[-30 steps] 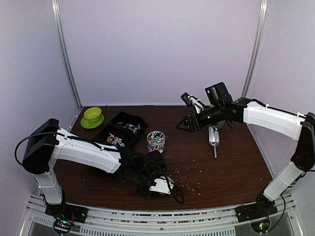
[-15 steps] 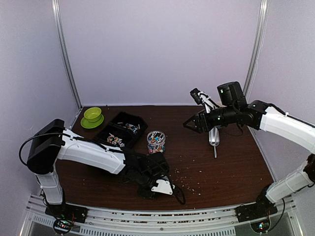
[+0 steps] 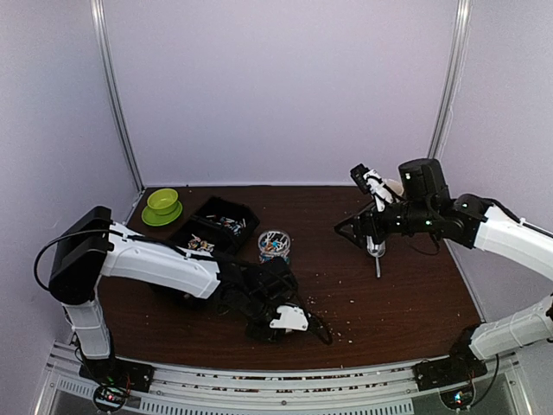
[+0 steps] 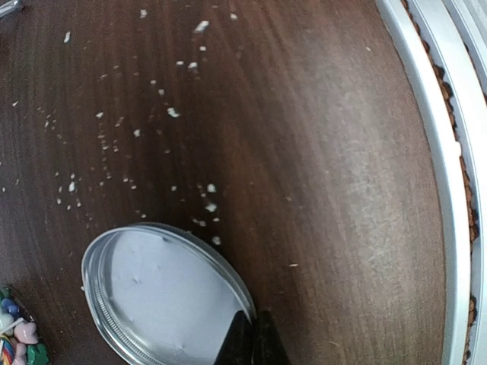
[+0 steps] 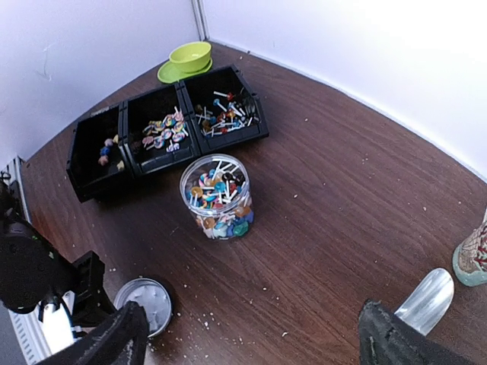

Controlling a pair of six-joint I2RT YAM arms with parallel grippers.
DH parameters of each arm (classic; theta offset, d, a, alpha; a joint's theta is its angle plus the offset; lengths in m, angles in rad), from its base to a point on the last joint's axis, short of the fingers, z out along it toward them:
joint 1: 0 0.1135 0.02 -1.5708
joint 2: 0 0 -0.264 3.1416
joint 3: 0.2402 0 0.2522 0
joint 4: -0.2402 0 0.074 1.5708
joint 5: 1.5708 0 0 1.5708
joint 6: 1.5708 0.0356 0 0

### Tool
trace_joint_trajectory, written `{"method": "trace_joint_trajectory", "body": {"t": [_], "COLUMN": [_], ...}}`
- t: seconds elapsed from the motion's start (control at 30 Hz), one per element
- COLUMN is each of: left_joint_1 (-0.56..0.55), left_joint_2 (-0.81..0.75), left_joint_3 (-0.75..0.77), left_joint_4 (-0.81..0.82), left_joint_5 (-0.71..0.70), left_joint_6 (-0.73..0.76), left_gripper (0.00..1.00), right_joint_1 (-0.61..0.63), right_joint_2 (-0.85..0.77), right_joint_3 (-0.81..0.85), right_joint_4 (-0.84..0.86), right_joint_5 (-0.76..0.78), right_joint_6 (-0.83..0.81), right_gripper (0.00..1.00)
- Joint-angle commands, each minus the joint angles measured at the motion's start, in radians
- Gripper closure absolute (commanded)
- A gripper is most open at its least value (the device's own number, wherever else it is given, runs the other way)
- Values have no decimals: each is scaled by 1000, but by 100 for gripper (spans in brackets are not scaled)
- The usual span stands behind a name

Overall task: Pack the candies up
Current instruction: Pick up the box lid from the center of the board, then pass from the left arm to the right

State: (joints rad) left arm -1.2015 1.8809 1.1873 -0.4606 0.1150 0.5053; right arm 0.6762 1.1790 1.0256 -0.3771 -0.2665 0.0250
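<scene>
The left claw (image 4: 252,342) is pressed together at the rim of a metal lid (image 4: 160,289) lying flat near the front edge of the desk (image 4: 319,152). The right claw (image 5: 251,327) gapes wide over the right side, near a scoop (image 5: 426,298). The candies (image 5: 219,199) fill a clear jar (image 5: 183,185) mid-desk; more lie in black bins (image 5: 85,141) at the back-left corner.

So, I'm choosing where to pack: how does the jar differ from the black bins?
The jar is clear and round, the black bins opaque and rectangular. The jar is nearly full of candies, the bins only thinly covered. Both stand open-topped, holding mixed colours.
</scene>
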Motion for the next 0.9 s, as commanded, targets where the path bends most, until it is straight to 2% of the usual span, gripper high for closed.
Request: {"method": "trace_joint_trajectory", "body": {"t": [0.0, 0.13, 0.3, 0.47, 0.7, 0.87], "left_joint_1": [59, 80, 106, 142, 196, 247], "left_joint_2": [-64, -99, -146, -193, -238, -283], "left_joint_3": [31, 47, 63, 54, 54, 8], "left_joint_4": [77, 103, 145, 213, 335, 501], "left_joint_5": [137, 204, 307, 399, 474, 537], "left_joint_6": [-109, -167, -260, -371, -574, -742], "left_gripper": [100, 100, 100, 100, 100, 100], "right_joint_1": [7, 8, 12, 12, 13, 21], "right_joint_2": [-92, -139, -222, -280, -277, -300], "right_joint_3": [-76, -149, -300, -383, -436, -532], "right_joint_4": [145, 229, 427, 503, 571, 741], "right_joint_5": [109, 116, 138, 193, 60, -26], "right_joint_6": [-23, -54, -119, -169, -176, -216], "right_gripper": [0, 0, 0, 0, 0, 0]}}
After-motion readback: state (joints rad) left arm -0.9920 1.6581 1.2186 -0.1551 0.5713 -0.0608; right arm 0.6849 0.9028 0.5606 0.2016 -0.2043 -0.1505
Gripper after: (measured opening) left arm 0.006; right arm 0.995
